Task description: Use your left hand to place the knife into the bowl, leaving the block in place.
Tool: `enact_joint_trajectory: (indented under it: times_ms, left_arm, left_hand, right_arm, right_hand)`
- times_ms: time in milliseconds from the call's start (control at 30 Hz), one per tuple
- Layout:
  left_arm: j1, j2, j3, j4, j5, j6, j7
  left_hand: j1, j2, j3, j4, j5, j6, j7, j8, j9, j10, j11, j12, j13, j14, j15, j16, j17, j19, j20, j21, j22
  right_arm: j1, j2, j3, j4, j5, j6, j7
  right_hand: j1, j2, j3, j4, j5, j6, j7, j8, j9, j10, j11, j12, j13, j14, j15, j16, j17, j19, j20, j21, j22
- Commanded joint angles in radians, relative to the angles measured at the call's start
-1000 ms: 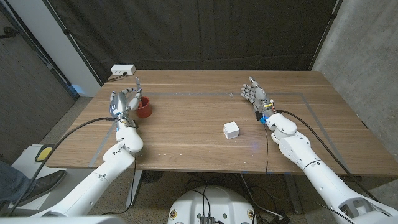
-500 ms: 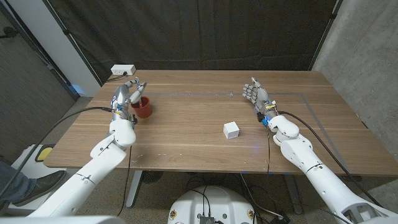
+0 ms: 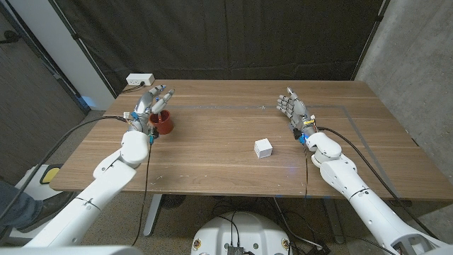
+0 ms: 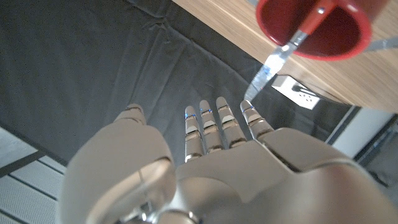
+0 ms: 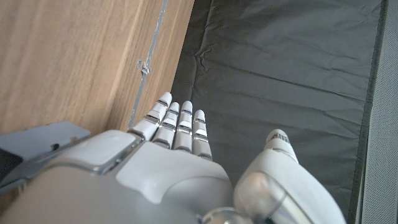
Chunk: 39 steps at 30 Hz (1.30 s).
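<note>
Knife (image 4: 280, 59) rests in the red bowl (image 3: 163, 122); left robot hand (image 3: 150, 106), fingers apart and empty, should withdraw upward without tipping it.

This looks like a robotics lab or test room, not a home. A black curtain (image 3: 233, 39) hangs behind the wooden table (image 3: 212, 152), from 10 to 1 o'clock, and closes off the work area. At 3 o'clock stands a bare concrete wall (image 3: 417, 57). A white power strip (image 3: 139, 80) lies at the table's 10 o'clock corner, and thin tape lines (image 3: 354, 120) mark the tabletop.
</note>
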Motion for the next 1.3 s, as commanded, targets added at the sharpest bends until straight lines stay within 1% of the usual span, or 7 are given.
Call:
enact_joint_trajectory:
  times_ms: [33,267,400,467,633,933,1300]
  left_arm:
    - [-0.048,-0.029,0.008,0.06,-0.106,-0.156,-0.138]
    - [-0.064,-0.049,0.023,0.073,-0.127,-0.178,-0.166]
    - [-0.077,-0.07,0.027,0.107,-0.166,-0.212,-0.19]
    - [-0.089,-0.083,0.027,0.133,-0.199,-0.231,-0.21]
    - [-0.109,-0.117,0.019,0.19,-0.294,-0.272,-0.261]
    - [-0.151,-0.145,0.053,0.259,-0.35,-0.288,-0.32]
    - [-0.167,-0.149,0.081,0.262,-0.355,-0.276,-0.33]
  left_hand:
    - [-0.014,0.001,-0.009,-0.005,0.003,-0.049,-0.003,0.002,0.004,-0.044,0.007,0.002,-0.012,-0.025,0.004,0.0,-0.001,-0.003,0.004,-0.005,0.002]
    - [-0.02,0.002,-0.013,-0.009,0.005,-0.126,0.004,-0.003,0.002,-0.076,0.007,0.007,-0.027,-0.043,0.008,0.004,-0.002,0.002,0.023,-0.002,0.002]
    - [-0.026,0.002,-0.017,-0.01,0.006,-0.16,0.038,-0.001,0.0,-0.088,0.009,0.01,-0.037,-0.059,0.001,0.003,-0.003,0.003,0.021,-0.002,0.002]
    - [-0.028,0.001,-0.019,-0.011,0.007,-0.176,0.055,0.0,-0.001,-0.099,0.029,0.009,-0.043,-0.065,0.002,0.003,-0.004,0.003,0.021,-0.002,0.002]
    - [-0.033,0.0,-0.022,-0.012,0.008,-0.188,0.077,0.004,-0.003,-0.116,0.029,0.008,-0.051,-0.081,-0.003,0.001,-0.006,-0.005,0.015,-0.005,0.001]
    - [-0.039,0.0,-0.026,-0.011,0.01,-0.168,0.063,0.017,-0.004,-0.116,0.026,0.012,-0.06,-0.091,-0.01,0.002,-0.007,-0.012,0.006,-0.007,0.001]
    - [-0.047,0.002,-0.031,-0.011,0.012,-0.145,0.064,0.027,-0.005,-0.105,0.037,0.022,-0.072,-0.098,-0.003,0.005,-0.008,-0.023,-0.008,-0.01,0.001]
  right_arm:
    - [-0.02,-0.014,0.01,-0.037,-0.007,0.009,-0.013]
    - [-0.023,-0.026,0.018,-0.044,-0.001,0.014,0.0]
    - [-0.02,-0.03,0.022,-0.035,0.005,0.033,0.02]
    - [-0.016,-0.031,0.024,-0.026,0.011,0.042,0.034]
    - [-0.017,-0.037,0.031,-0.021,0.018,0.063,0.055]
    - [-0.028,-0.05,0.046,-0.033,0.027,0.077,0.067]
    - [-0.027,-0.051,0.047,-0.018,0.036,0.08,0.08]
  right_hand:
    - [0.004,0.009,0.002,-0.006,-0.003,0.002,-0.003,-0.003,0.005,0.002,-0.004,0.003,0.005,0.002,-0.003,-0.001,0.003,0.009,0.003,-0.005,0.004]
    - [0.003,0.01,0.001,-0.006,-0.003,0.03,-0.014,0.008,0.006,0.001,-0.002,0.002,0.005,0.001,-0.004,-0.001,0.003,0.011,0.003,-0.009,0.004]
    - [0.002,0.011,0.0,-0.006,-0.003,0.059,-0.028,0.019,0.008,0.0,-0.002,0.002,0.005,0.0,-0.004,-0.001,0.003,0.012,0.003,-0.013,0.004]
    - [0.002,0.011,0.0,-0.006,-0.003,0.049,-0.029,0.014,0.009,0.0,-0.004,0.002,0.005,0.0,-0.004,-0.002,0.002,0.013,0.004,-0.014,0.004]
    - [0.002,0.011,-0.001,-0.007,-0.004,0.03,-0.029,0.005,0.009,-0.003,-0.008,0.001,0.005,-0.001,-0.003,-0.002,0.002,0.014,0.004,-0.017,0.004]
    - [0.001,0.01,-0.002,-0.007,-0.004,0.027,-0.027,0.004,0.009,-0.001,-0.007,0.002,0.005,-0.002,-0.005,-0.002,0.002,0.017,0.002,-0.019,0.004]
    - [0.001,0.01,-0.003,-0.008,-0.004,0.026,-0.025,0.003,0.009,0.002,-0.005,0.003,0.005,-0.002,-0.005,-0.002,0.002,0.018,0.0,-0.022,0.004]
